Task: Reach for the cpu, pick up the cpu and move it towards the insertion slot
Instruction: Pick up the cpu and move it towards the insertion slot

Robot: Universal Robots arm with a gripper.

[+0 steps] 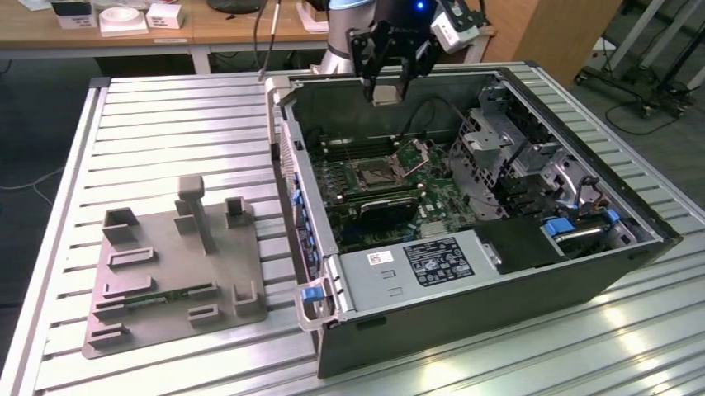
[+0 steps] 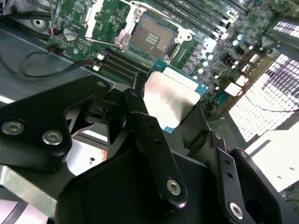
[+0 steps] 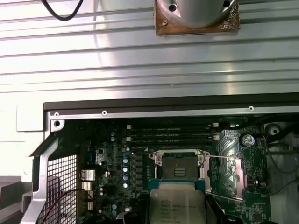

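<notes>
The fingers [image 2: 159, 140] are closed on the one cpu [image 2: 172, 99], a black finger against each of two opposite edges, so the silvery top of the chip shows between them in the second wrist view. In the first wrist view the cpu [image 3: 177, 203] sits between the same two fingers, with the insertion slot [image 3: 180, 167] just beyond it on the green board. In the exterior view the gripper [image 1: 385, 89] hangs in the air with the cpu [image 1: 385, 96] at its tip, above the back edge of the open computer case [image 1: 463, 289].

The case lies on its side on the ribbed metal tabletop [image 1: 165, 124] and holds the green motherboard [image 1: 385, 194]. On that board is one insertion slot [image 1: 375, 173], its dark square bare and its hinged metal plate [image 1: 414, 154] swung up at about 1 o'clock from it. In the exterior view the slot lies at roughly 6 o'clock from the held cpu, well apart from it. In the second wrist view the slot [image 2: 152, 38] is at about 11 o'clock from the cpu.

One grey tray [image 1: 177, 272] rests on the tabletop at about 9 o'clock from the case, carrying one thin green memory stick [image 1: 165, 297] in a long recess.
</notes>
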